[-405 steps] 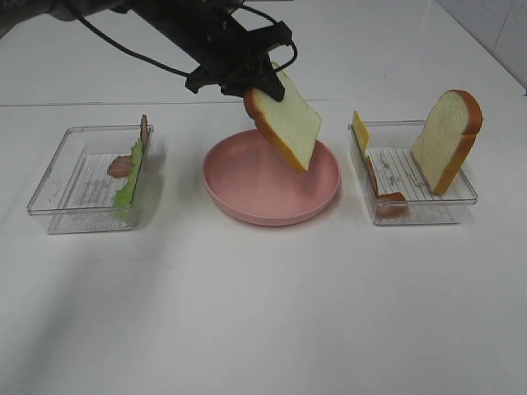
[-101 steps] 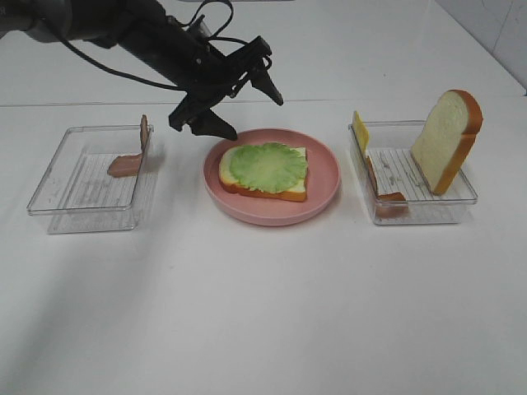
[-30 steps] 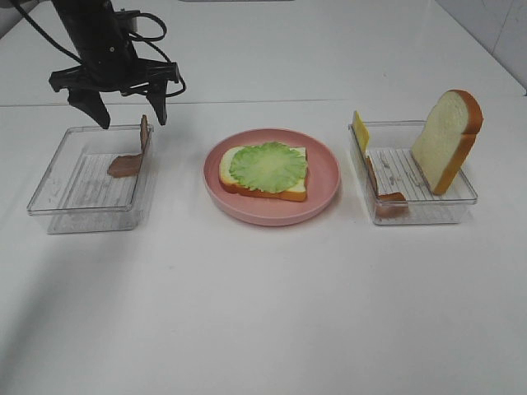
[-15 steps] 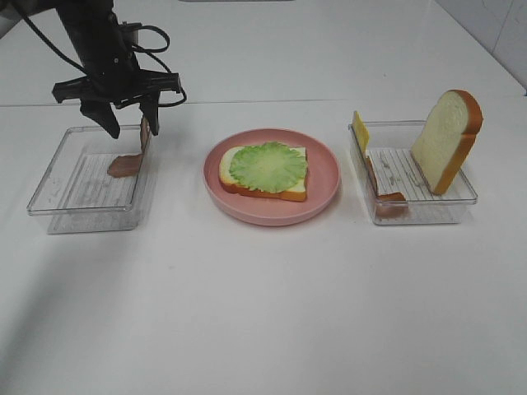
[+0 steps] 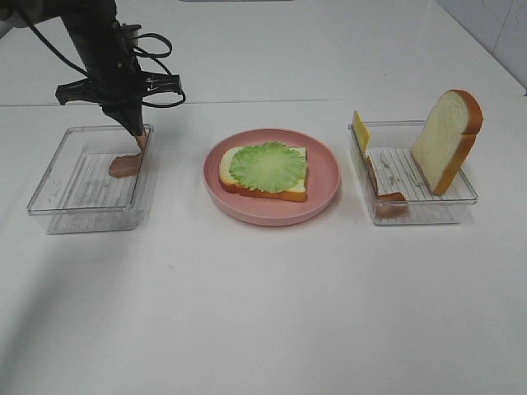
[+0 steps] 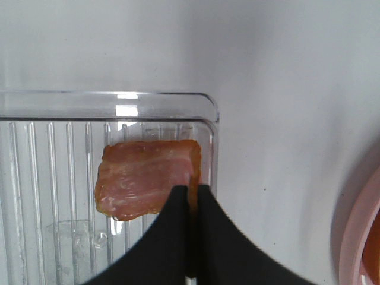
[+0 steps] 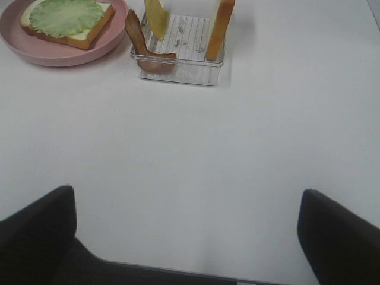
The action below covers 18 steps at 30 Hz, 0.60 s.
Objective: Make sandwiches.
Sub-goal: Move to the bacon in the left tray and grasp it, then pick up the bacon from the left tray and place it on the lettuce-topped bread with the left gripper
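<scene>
A half-built sandwich, one bread slice [image 5: 262, 188] topped with a green lettuce leaf [image 5: 268, 166], lies on the pink plate [image 5: 328, 174]. In the left clear tray [image 5: 58, 185] a bacon strip [image 5: 124, 165] lies with one end turned up. My left gripper [image 5: 137, 132] is shut on that upturned end; the left wrist view shows the fingertips [image 6: 180, 196] pinching the bacon strip [image 6: 142, 184] by the tray wall. My right gripper [image 7: 190, 237] is open over bare table, short of the right tray [image 7: 178, 68].
The right tray [image 5: 461, 197] holds an upright bread slice [image 5: 447, 140], a yellow cheese slice [image 5: 360, 130] and another bacon strip [image 5: 387, 197]. White table surrounds the plate and trays. The left arm's cables [image 5: 156, 49] hang above the left tray.
My left gripper came down into the left tray and closed its wide-open fingers on the upright end of the bacon strip. Nothing else moved.
</scene>
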### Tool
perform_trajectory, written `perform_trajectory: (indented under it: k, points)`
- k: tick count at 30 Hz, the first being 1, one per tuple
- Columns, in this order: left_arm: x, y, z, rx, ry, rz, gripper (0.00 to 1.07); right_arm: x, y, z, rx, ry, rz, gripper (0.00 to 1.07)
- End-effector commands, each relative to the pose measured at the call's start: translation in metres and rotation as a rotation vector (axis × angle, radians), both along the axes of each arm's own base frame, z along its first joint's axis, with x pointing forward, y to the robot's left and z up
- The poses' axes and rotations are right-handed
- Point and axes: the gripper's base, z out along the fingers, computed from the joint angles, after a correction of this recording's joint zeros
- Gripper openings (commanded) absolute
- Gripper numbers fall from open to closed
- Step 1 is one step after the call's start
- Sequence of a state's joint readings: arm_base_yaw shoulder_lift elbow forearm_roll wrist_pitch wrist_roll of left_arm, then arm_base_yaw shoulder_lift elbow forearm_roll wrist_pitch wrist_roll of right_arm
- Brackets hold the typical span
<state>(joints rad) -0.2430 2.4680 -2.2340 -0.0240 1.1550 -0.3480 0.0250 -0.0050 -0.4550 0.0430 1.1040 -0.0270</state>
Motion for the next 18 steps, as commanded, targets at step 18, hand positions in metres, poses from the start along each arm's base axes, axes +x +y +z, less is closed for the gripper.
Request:
perform_trajectory:
  k: [18]
  points:
    - [-0.027, -0.035, 0.117, -0.064, -0.171, -0.146, 0.0, -0.004, 0.0, -0.001, 0.007, -0.034, -0.001, 0.99]
